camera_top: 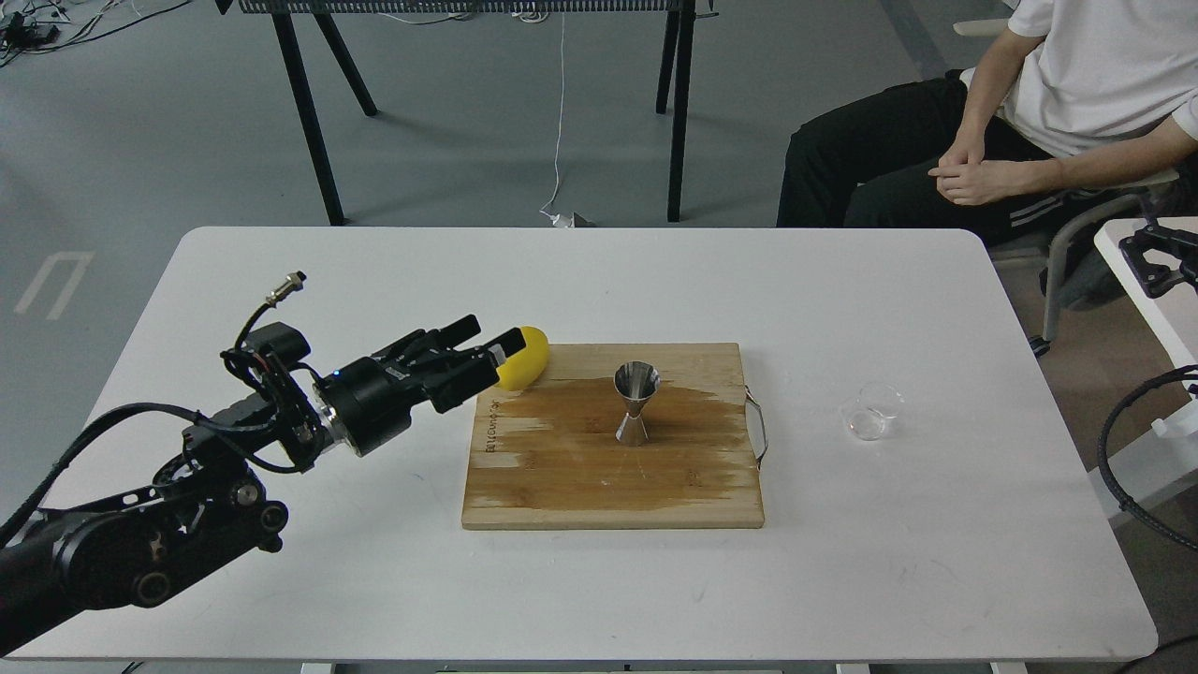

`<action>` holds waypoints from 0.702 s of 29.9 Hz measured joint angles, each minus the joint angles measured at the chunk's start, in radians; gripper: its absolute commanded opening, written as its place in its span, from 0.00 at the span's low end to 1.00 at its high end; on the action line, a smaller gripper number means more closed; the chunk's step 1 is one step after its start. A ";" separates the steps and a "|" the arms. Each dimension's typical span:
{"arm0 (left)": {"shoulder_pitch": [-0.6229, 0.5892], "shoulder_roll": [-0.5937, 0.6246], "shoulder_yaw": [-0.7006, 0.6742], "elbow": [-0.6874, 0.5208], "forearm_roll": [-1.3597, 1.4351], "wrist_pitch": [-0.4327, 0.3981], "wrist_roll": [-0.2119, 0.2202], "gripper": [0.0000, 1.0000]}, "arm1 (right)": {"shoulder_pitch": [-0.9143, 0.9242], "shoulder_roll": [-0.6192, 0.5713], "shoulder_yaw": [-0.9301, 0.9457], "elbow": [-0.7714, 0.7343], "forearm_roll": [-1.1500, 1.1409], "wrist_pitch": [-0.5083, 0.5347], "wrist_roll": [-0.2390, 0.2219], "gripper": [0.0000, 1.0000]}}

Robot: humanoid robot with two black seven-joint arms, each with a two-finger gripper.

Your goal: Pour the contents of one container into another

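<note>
The clear glass cup (870, 412) stands upright on the white table (328, 281), to the right of the wooden cutting board (693, 501). The steel jigger (636, 402) stands upright in the middle of the board, on a dark wet patch. My left gripper (493, 339) hovers over the table by the board's far left corner, well left of the jigger. Its fingers are apart and hold nothing. Only a black end piece of my right gripper (1156, 257) shows at the right edge, far from the cup, and its fingers cannot be made out.
A yellow lemon (529, 367) lies at the board's far left corner, right beside my left fingertips. The board has a metal handle (760, 431) on its right side. A seated person (992, 140) is beyond the table's far right corner. Black cables (1123, 468) loop at the right edge.
</note>
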 measured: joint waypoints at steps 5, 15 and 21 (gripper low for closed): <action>-0.004 -0.005 -0.091 0.000 -0.425 -0.020 -0.004 0.99 | -0.027 -0.003 0.000 0.011 0.013 0.000 -0.002 1.00; -0.050 -0.053 -0.303 0.152 -1.092 -0.377 -0.005 1.00 | -0.248 0.003 0.032 0.290 0.170 0.000 -0.004 1.00; -0.164 -0.112 -0.315 0.375 -1.321 -0.438 0.199 1.00 | -0.430 0.002 0.070 0.511 0.276 -0.033 -0.010 1.00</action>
